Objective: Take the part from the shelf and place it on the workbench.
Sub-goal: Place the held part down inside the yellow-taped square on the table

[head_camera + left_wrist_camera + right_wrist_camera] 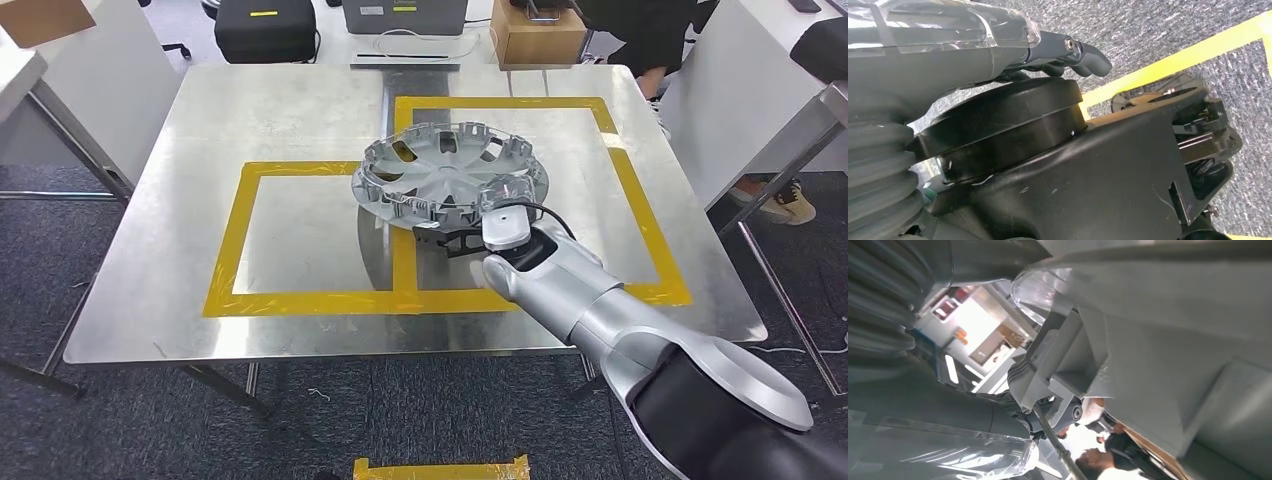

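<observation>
Overhead, the right hand (497, 222) grips the part (450, 174) above a steel workbench (300, 110) taped yellow (232, 240); carpet (100, 430) below; the left hand (1068, 52) looks curled and holds nothing.

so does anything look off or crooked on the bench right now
The silver wheel cover straddles the yellow tape between the two marked squares rather than lying inside one. It also looks tilted, its near edge gripped by the right hand.
</observation>
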Action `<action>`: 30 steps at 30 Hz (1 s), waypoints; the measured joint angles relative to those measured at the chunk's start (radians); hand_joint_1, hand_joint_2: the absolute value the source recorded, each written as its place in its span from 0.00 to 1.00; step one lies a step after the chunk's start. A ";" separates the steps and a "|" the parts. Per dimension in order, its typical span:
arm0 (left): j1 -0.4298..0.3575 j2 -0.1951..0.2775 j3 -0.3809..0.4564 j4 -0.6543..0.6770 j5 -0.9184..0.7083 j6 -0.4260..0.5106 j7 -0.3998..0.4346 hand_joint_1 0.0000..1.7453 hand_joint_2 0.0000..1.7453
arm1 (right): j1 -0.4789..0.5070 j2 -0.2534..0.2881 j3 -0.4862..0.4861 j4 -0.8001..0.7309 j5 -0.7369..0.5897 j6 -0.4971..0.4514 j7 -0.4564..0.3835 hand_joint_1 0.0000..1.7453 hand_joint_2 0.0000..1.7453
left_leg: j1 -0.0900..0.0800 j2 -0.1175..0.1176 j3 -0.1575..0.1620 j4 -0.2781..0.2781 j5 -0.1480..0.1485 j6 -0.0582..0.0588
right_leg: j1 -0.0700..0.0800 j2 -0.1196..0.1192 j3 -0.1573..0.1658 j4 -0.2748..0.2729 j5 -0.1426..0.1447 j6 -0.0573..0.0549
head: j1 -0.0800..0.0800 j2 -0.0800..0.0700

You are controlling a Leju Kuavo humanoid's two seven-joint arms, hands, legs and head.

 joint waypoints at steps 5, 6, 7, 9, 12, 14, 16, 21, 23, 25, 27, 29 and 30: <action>-0.005 0.000 -0.023 0.000 -0.014 -0.007 0.002 0.00 1.00 | -0.006 -0.017 -0.017 0.057 0.068 -0.016 0.006 1.00 1.00 | 0.000 0.000 0.000 0.000 0.000 0.000 | 0.000 0.000 0.000 0.000 0.000 0.000 | 0.000 0.000; -0.006 -0.001 -0.029 0.000 -0.018 -0.009 0.003 0.00 1.00 | -0.007 -0.021 -0.026 0.070 0.094 -0.021 0.006 1.00 1.00 | 0.000 0.000 0.000 0.000 0.000 0.001 | 0.000 0.000 0.000 0.000 0.000 0.000 | 0.000 0.000; -0.008 -0.001 -0.034 0.000 -0.022 -0.010 0.004 0.00 1.00 | -0.008 -0.026 -0.039 0.082 0.127 -0.028 0.006 1.00 1.00 | 0.000 0.000 0.000 0.000 0.001 0.001 | 0.000 -0.001 0.000 0.000 0.000 0.000 | 0.000 0.000; -0.011 -0.002 -0.039 0.000 -0.029 -0.011 0.007 0.00 1.00 | -0.010 -0.040 -0.077 0.102 0.193 -0.037 0.006 1.00 1.00 | 0.000 0.000 0.000 0.000 0.001 0.001 | 0.000 -0.001 0.001 -0.001 0.000 0.000 | 0.000 0.000; -0.015 -0.003 -0.050 0.000 -0.035 -0.012 0.010 0.00 1.00 | -0.015 -0.060 -0.138 0.125 0.235 -0.041 0.006 1.00 1.00 | 0.000 0.000 0.000 0.000 0.001 0.002 | 0.000 -0.003 0.001 -0.001 0.000 0.000 | 0.000 0.000; -0.016 -0.003 -0.053 0.000 -0.036 -0.012 0.011 0.00 1.00 | -0.017 -0.070 -0.164 0.135 0.240 -0.041 0.006 1.00 1.00 | 0.000 0.002 0.000 0.000 0.001 0.002 | 0.000 -0.002 0.001 -0.001 0.000 0.000 | 0.000 0.000; -0.017 -0.004 -0.054 0.000 -0.036 -0.012 0.011 0.00 1.00 | -0.017 -0.077 -0.181 0.141 0.243 -0.041 0.006 1.00 1.00 | -0.001 0.005 0.000 0.000 0.001 0.002 | 0.000 0.000 0.001 -0.001 0.001 0.001 | 0.000 0.000; -0.019 -0.004 -0.057 0.000 -0.037 -0.012 0.011 0.00 1.00 | -0.017 -0.083 -0.209 0.154 0.248 -0.041 0.006 1.00 1.00 | -0.001 0.007 0.000 0.000 0.001 0.002 | 0.000 0.002 0.000 -0.002 0.001 0.001 | 0.000 0.000; -0.019 -0.004 -0.059 0.000 -0.040 -0.013 0.012 0.00 1.00 | -0.017 -0.085 -0.224 0.159 0.278 -0.043 0.006 1.00 1.00 | 0.000 0.007 0.001 0.000 0.001 0.002 | 0.000 0.002 0.000 -0.001 0.001 0.001 | 0.000 0.000; -0.019 -0.004 -0.059 0.000 -0.044 -0.015 0.016 0.00 1.00 | -0.018 -0.089 -0.255 0.166 0.326 -0.044 0.006 1.00 1.00 | 0.000 0.006 0.001 0.000 0.002 0.002 | 0.000 0.001 0.000 -0.001 0.001 0.001 | 0.000 0.000; -0.019 -0.005 -0.060 0.000 -0.047 -0.018 0.019 0.00 1.00 | -0.018 -0.098 -0.292 0.170 0.367 -0.040 0.006 1.00 1.00 | 0.000 0.005 0.001 0.000 0.002 0.003 | 0.000 0.000 0.001 -0.001 0.001 0.001 | 0.000 0.000; -0.020 -0.006 -0.064 0.000 -0.051 -0.020 0.019 0.00 1.00 | -0.018 -0.109 -0.330 0.174 0.402 -0.029 0.006 1.00 1.00 | -0.001 0.005 0.000 0.000 0.002 0.003 | 0.000 0.000 0.001 -0.002 0.001 0.001 | 0.000 0.000; -0.020 -0.006 -0.066 0.000 -0.053 -0.022 0.016 0.00 1.00 | -0.018 -0.115 -0.349 0.175 0.420 -0.021 0.006 0.75 1.00 | -0.001 0.005 0.000 0.000 0.002 0.003 | 0.000 0.000 0.001 -0.002 0.001 0.001 | 0.000 0.000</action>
